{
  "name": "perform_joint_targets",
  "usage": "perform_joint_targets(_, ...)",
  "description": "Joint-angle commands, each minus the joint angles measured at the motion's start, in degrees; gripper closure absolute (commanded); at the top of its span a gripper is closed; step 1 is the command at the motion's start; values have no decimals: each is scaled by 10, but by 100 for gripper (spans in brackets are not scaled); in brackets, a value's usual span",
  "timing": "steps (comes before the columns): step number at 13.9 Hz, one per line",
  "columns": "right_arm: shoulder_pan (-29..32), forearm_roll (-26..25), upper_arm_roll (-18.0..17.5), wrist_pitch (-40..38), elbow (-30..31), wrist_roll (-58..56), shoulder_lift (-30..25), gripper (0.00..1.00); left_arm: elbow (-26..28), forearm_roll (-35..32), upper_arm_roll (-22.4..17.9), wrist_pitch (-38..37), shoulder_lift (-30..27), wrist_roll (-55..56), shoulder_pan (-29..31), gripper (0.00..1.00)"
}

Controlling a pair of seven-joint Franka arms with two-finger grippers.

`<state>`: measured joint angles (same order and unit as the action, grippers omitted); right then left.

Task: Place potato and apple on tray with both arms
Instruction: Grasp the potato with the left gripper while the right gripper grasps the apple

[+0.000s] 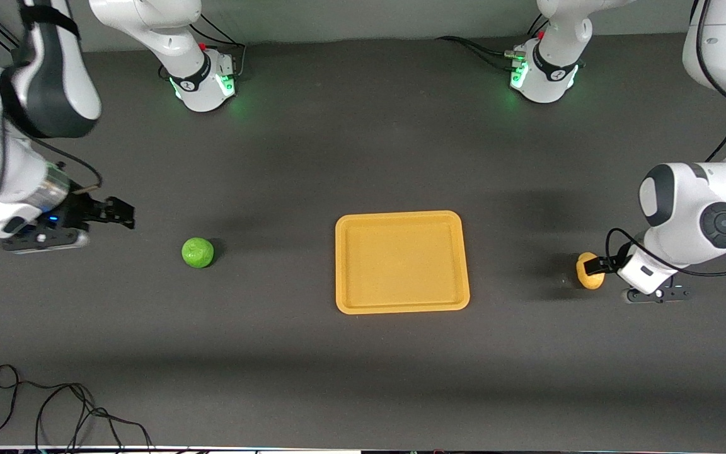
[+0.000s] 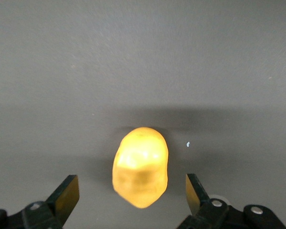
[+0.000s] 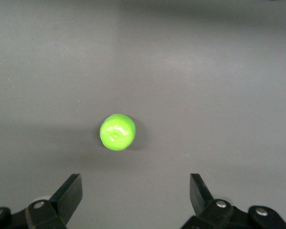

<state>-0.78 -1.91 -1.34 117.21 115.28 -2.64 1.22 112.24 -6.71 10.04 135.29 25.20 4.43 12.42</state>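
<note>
The left hand (image 1: 597, 265) is spread, low at the potato (image 1: 590, 270) near the table's left-arm edge, its long axis running between the fingers. The right hand (image 1: 125, 213) is spread short of the apple (image 1: 198, 252). The tray (image 1: 401, 306) sits mid-table, bare.

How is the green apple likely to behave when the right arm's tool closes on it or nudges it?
The apple looks round like a ball and lies free on the table, so a nudge would probably roll it. Its skin looks glossy in the right wrist view, so it may slip between the fingers. The right tool is open wider than the apple, so it should fit between them.
</note>
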Motion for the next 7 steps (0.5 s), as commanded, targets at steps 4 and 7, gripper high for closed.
perform_joint_targets(4,-41,0,3,133,98,38,30,0,40,-6,-2,58,13,29,-7,4)
perform_joint_targets(7,-41,0,3,194,106,74,95,0,40,-29,-2,60,22,29,-13,32)
